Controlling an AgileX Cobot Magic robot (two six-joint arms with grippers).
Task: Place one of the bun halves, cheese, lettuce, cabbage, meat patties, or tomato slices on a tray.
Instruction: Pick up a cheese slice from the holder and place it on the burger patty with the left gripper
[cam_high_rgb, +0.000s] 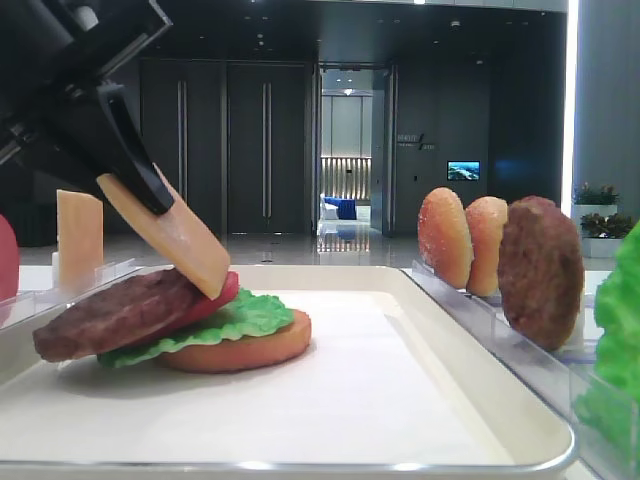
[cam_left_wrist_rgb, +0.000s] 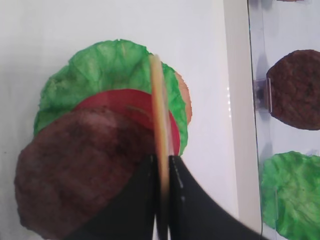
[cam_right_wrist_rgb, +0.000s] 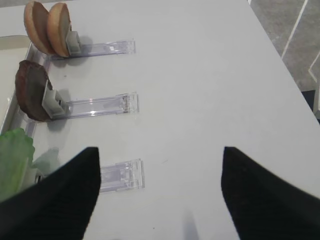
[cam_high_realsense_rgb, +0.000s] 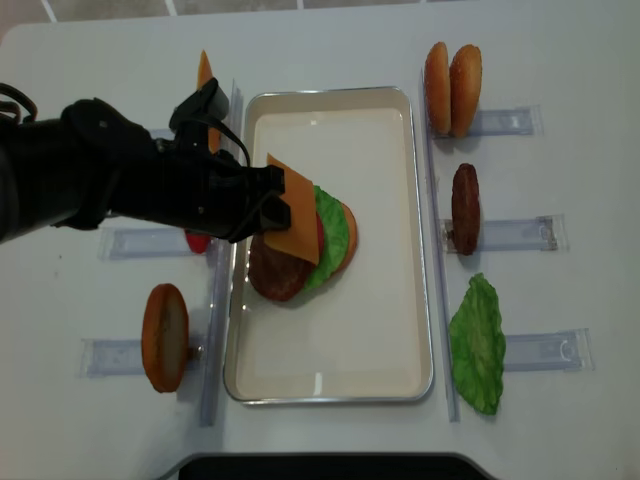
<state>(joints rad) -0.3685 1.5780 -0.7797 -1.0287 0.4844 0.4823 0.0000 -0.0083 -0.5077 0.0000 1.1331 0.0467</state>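
My left gripper (cam_left_wrist_rgb: 162, 161) is shut on a pale yellow-orange cheese slice (cam_left_wrist_rgb: 159, 107), held on edge and tilted over the tray (cam_high_realsense_rgb: 330, 97). In the exterior view the cheese (cam_high_rgb: 178, 240) slants down from the fingers, its lower edge at the stack. That stack is a flat bun half (cam_high_rgb: 245, 350), lettuce (cam_high_rgb: 245, 315), a tomato slice (cam_high_rgb: 218, 295) and a meat patty (cam_high_rgb: 115, 315) shifted left. My right gripper (cam_right_wrist_rgb: 160, 162) hangs open over bare white table, with nothing between its fingers.
Clear racks right of the tray hold two bun halves (cam_high_realsense_rgb: 452, 76), a patty (cam_high_realsense_rgb: 465, 208) and a lettuce leaf (cam_high_realsense_rgb: 478, 345). Left racks hold another cheese slice (cam_high_realsense_rgb: 204, 72), a tomato slice (cam_high_realsense_rgb: 198, 241) and a bun half (cam_high_realsense_rgb: 165, 337).
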